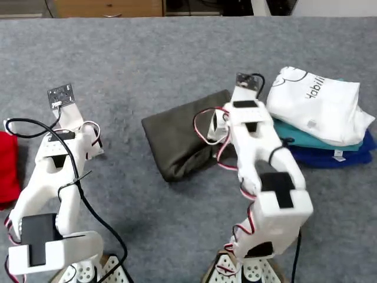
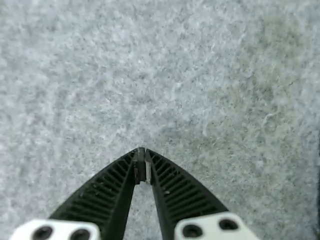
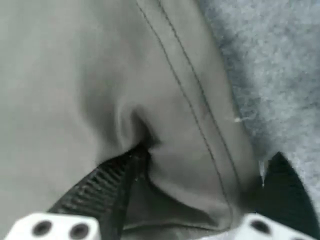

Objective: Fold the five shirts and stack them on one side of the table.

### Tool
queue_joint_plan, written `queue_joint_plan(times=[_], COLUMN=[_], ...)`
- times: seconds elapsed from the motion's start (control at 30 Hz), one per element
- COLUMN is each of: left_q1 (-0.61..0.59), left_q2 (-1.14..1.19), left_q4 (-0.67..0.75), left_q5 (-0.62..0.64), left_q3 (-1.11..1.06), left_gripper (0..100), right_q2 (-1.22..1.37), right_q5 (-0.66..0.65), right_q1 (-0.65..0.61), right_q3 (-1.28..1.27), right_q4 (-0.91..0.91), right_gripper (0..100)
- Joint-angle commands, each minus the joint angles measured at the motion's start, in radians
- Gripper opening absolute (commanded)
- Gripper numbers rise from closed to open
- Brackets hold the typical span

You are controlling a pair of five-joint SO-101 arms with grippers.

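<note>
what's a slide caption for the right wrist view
Right gripper straddles the olive shirt at its hem, grey table beside

Five shirts (image 1: 182, 138) (three of them stacked) and two arms (image 1: 259, 147).

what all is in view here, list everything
dark shirt: one, olive-grey, folded, middle of the table
white shirt: one, white with dark print, on top of the teal shirt, right side of the table
teal shirt: one, teal, between the white and blue shirts
blue shirt: one, dark blue, under the other two
red shirt: one, red, left edge of the table
table: one, grey felt top
cabinet: one, wood brown, beyond the far edge
left arm: one, white, near left
right arm: one, white, near right
left tool: one, black, shut, over bare felt
right tool: one, black, fingers apart, astride the dark shirt's edge
</note>
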State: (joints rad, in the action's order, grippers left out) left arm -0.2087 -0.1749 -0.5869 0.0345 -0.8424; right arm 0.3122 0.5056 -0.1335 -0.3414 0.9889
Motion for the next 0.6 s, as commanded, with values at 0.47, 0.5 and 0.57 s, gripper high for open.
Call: queue_joint_plan(times=[0.47, 0.5, 0.57], left_q1=[-0.009, -0.009, -0.009], left_q2=[-0.005, -0.005, -0.005], left_q4=[0.008, 0.008, 0.008], left_q5=[-0.006, -0.006, -0.006], left_q3=[0.018, 0.018, 0.018], left_gripper=[2, 2, 2], right_q2=[0.045, 0.045, 0.045], right_q5=[-0.086, -0.101, -0.126], right_q1=[0.16, 0.173, 0.194], right_q3=[0.492, 0.55, 0.665], right_q4=[0.41, 0.437, 0.488], right_gripper=[0.2, 0.2, 0.2])
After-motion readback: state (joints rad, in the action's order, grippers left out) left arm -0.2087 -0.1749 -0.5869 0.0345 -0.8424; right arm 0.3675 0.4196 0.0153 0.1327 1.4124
